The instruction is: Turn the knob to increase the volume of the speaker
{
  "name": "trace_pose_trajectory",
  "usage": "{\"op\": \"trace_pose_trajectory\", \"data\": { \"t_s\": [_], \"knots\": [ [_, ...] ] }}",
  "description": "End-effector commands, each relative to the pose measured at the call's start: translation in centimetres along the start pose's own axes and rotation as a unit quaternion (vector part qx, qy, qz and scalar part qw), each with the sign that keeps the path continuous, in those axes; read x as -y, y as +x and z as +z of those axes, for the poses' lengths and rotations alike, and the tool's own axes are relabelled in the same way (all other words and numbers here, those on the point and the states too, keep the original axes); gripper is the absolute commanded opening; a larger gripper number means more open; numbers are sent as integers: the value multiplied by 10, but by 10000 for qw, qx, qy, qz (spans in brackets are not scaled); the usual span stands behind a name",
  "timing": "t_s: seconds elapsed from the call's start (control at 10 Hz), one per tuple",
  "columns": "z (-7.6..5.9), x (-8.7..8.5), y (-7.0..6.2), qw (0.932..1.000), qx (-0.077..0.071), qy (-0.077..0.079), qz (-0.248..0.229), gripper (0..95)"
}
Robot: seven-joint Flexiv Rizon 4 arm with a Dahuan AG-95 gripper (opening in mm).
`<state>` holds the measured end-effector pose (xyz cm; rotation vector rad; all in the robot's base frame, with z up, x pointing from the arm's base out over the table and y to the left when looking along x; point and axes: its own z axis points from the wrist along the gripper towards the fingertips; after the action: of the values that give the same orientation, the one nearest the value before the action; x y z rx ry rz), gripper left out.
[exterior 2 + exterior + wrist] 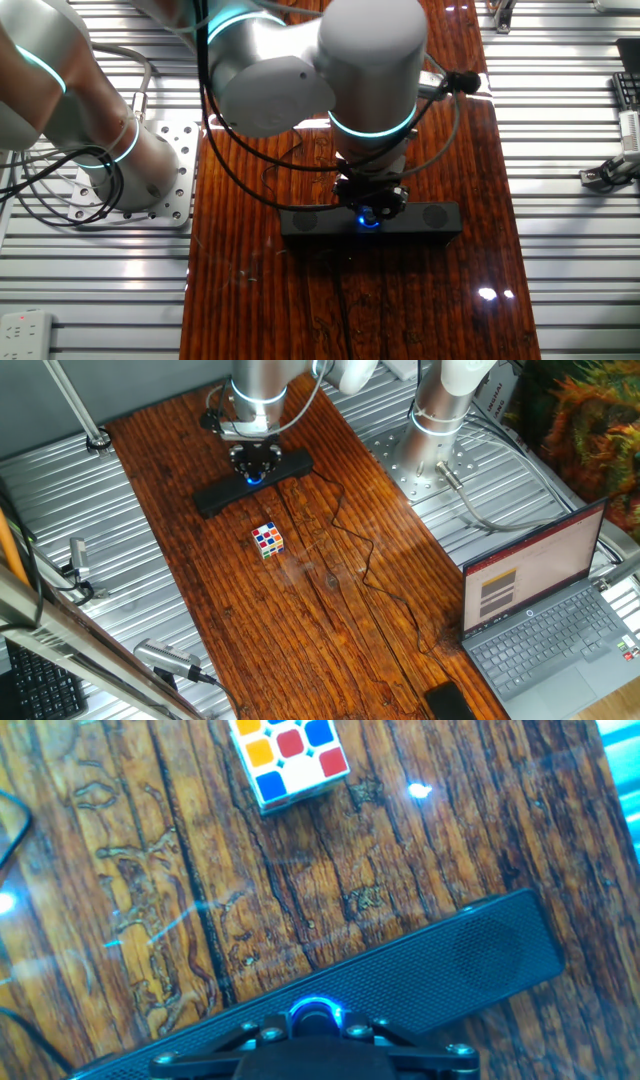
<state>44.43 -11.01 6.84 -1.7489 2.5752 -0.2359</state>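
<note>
Gripper [371,205] lowered onto the blue-lit knob [315,1016] at the middle of the speaker [251,485] on the wooden table [330,620] — fingers apparently closed around it, contact unconfirmed — reaching judged complete, while the volume-raising turn itself remains.

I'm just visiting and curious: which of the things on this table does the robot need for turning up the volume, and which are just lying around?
Part of the job:
- speaker
- knob, glowing blue
- gripper, down at the knob

Just lying about:
- puzzle cube
- laptop
- thin black cable across the wooden table
</note>
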Motion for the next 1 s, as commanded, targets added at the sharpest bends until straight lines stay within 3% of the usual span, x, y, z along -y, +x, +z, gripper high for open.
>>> {"op": "trace_pose_trajectory", "data": {
  "t_s": [0.1, 0.5, 0.8, 1.0],
  "knots": [
    [-1, -1, 0, 9997, 102, -106, 213, 0],
    [0, -1, 1, 9983, 82, -128, 555, 0],
    [0, -1, 2, 9949, 247, -292, 931, 0],
    [0, -1, 2, 9939, 202, -247, 1060, 0]
  ]
}}
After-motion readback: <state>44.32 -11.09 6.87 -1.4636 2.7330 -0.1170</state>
